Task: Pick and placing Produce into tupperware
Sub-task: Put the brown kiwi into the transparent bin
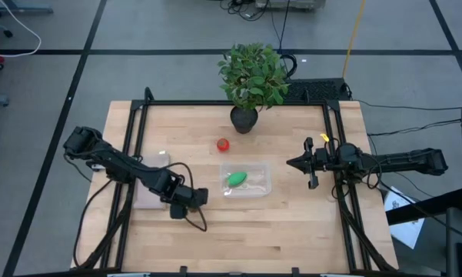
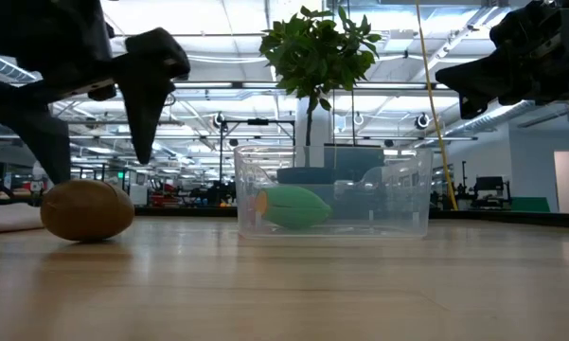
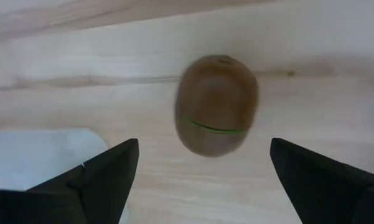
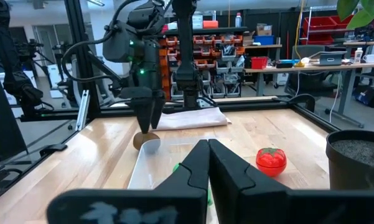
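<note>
The brown kiwi (image 3: 216,104) lies on the table, also seen in the low view (image 2: 87,210). My left gripper (image 3: 202,171) hovers open just above it, one finger on each side, touching nothing. The clear tupperware (image 1: 247,180) holds the green oblong piece (image 1: 237,178) on its floor. The red tomato (image 1: 223,144) rests on the table between the tupperware and the plant pot. My right gripper (image 1: 294,163) is shut, raised above the table to the right of the tupperware.
A leafy potted plant (image 1: 251,79) stands at the table's far edge, close behind the tomato. A flat pale slab (image 1: 151,185) lies under my left arm, left of the kiwi. Bare wood spreads along the near side (image 1: 246,238).
</note>
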